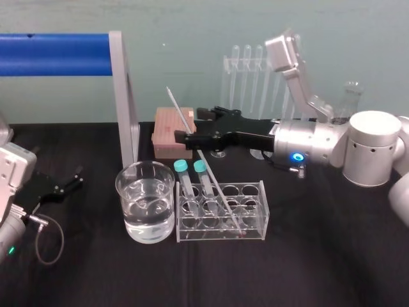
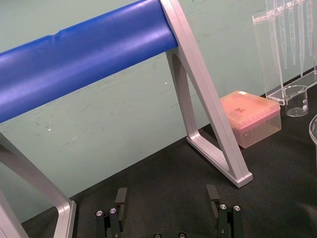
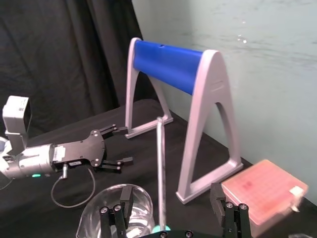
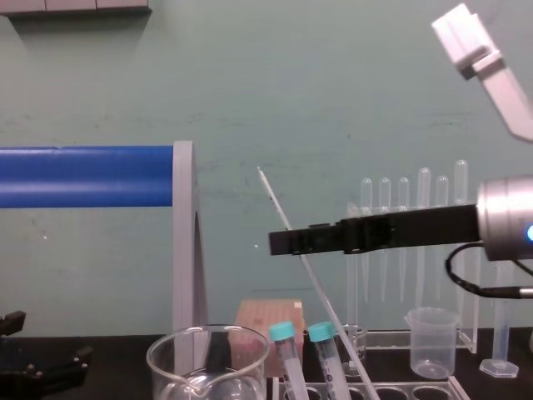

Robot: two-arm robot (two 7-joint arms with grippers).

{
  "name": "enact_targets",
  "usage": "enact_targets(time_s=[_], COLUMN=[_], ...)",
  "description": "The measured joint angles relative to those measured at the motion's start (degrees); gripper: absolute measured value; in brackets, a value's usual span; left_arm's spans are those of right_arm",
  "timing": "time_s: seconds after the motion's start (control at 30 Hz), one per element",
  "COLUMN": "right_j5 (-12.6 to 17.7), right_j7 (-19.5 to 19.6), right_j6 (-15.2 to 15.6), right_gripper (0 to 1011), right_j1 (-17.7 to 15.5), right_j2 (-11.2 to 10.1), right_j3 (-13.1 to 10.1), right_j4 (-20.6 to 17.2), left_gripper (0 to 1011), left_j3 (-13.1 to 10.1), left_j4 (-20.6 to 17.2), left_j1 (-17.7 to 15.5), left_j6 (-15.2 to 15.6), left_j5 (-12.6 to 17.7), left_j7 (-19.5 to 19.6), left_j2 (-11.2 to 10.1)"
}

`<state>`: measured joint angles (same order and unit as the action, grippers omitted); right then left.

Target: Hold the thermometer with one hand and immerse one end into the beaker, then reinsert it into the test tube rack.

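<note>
Glass thermometer [image 1: 217, 185] leans in the test tube rack [image 1: 255, 211], straddled by the released right gripper [image 1: 190, 126]; the left gripper [image 1: 75, 179] rests unclenched, well apart.

The thermometer [image 1: 217, 185], a long thin clear rod, stands in the clear test tube rack [image 1: 252, 220], leaning toward 11 o'clock. The water-filled glass beaker [image 1: 131, 214] stands just beside the rack, at its 9 o'clock.

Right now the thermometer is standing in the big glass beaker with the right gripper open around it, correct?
No. The head view shows the thermometer leaning in the test tube rack, not in the beaker beside it. The right gripper is open around it.
</note>
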<state>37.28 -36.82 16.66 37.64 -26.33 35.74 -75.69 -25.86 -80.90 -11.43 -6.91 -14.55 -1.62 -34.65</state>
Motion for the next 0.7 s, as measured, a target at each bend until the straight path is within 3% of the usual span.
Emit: enact_targets(time_s=[0.23,0.7], right_j5=[-0.62,-1.82], right_j7=[-1.3,-1.36], right_j6=[-0.56,-1.76], right_gripper=[1002,1002], right_j1=[1.81,2.31], right_j2=[1.38,1.23], right_j3=[2.01,3.25], right_j4=[2.05,2.45], left_gripper=[1008,1008], left_j3=[0.0,0.0], left_j4=[0.0,0.0], left_j1=[0.0,0.0], left_j6=[0.0,0.0], left_j5=[0.0,0.0], left_j7=[0.0,0.0], left_j2=[0.0,0.0])
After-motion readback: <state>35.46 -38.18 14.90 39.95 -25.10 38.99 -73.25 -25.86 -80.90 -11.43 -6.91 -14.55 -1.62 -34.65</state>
